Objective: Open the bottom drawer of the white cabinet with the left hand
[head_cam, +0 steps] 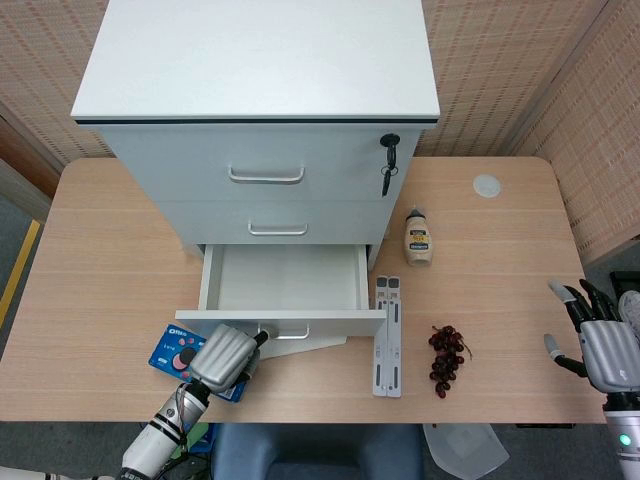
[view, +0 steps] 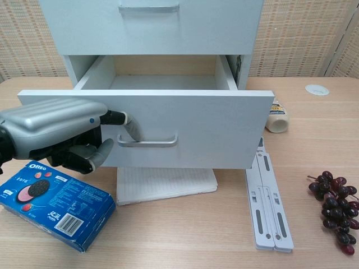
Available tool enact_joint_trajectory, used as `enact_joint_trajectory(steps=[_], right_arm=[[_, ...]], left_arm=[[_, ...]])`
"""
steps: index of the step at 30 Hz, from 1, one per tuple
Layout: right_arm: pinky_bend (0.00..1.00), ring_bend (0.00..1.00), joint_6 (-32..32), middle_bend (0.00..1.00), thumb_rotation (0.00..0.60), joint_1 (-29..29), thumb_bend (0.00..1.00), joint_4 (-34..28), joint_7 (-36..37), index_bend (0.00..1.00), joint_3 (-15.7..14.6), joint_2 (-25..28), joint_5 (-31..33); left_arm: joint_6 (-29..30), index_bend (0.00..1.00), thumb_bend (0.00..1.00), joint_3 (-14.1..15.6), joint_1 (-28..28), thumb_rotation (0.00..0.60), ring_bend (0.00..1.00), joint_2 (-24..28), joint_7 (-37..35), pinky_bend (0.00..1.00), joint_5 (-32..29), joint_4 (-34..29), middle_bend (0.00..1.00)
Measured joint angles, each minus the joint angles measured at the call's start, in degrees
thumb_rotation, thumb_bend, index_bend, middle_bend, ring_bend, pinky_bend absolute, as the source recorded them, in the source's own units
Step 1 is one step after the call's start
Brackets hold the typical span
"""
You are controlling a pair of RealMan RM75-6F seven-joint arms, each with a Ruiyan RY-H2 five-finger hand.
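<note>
The white cabinet (head_cam: 258,70) stands at the back of the table. Its bottom drawer (head_cam: 283,280) (view: 185,123) is pulled well out and its inside looks empty. My left hand (head_cam: 224,356) (view: 56,131) is at the left end of the drawer's metal handle (view: 147,142), with a finger hooked behind the bar. My right hand (head_cam: 605,345) hangs open beyond the table's right front corner, holding nothing; the chest view does not show it.
A blue Oreo box (view: 53,204) lies under my left hand. A notebook (view: 166,185) sits beneath the drawer front. A folded white stand (head_cam: 387,335), dark grapes (head_cam: 446,358), a sauce bottle (head_cam: 418,238) and a key (head_cam: 389,160) in the top drawer's lock are to the right.
</note>
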Motion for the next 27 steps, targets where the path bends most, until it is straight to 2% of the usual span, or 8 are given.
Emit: enact_joint_trajectory(steps=[4,9,16,20,24,27], right_arm=[[0.1,0.08,-0.08,0.17,0.6,0.04,0.34,0.01,-0.05,0.1,0.04,0.03,0.07],[0.1,0.08,-0.44,0.17,0.6,0.2,0.34,0.03,-0.02,0.1,0.05,-0.11,0.18],[0.1,0.08,-0.69,0.17,0.6,0.42,0.34,-0.06,-0.09,0.1,0.19,-0.06,0.31],[0.1,0.08,-0.85,0.17,0.6,0.63,0.34,-0.04,0.06,0.1,0.33,-0.23,0.37],[0.1,0.08,-1.03,0.17,0.6,0.79,0.34,0.04,0.22,0.1,0.27,-0.35,0.18],[0.1,0.08,-1.18,0.17,0.6,0.88,0.34,0.07,0.35,0.1,0.19,-0.31,0.09]], left_arm=[[0.89,0.29,0.7,-0.07,0.66,0.6,0.96,0.87,-1.61,1.0,3.22,-0.65,0.95],[3.04,0.39,0.7,0.29,2.13,0.6,0.91,2.41,-4.8,1.0,9.59,-1.05,0.89],[9.73,0.59,0.7,1.22,6.39,0.6,0.8,6.38,-12.02,1.0,20.49,0.08,0.83],[13.08,0.66,0.7,1.16,9.64,0.6,0.77,9.88,-14.52,0.98,21.02,1.14,0.82],[15.17,0.64,0.7,0.69,12.3,0.6,0.73,11.99,-16.15,0.93,19.14,2.57,0.79],[16.06,0.53,0.69,0.4,14.24,0.6,0.66,12.63,-17.05,0.79,17.3,4.62,0.73]])
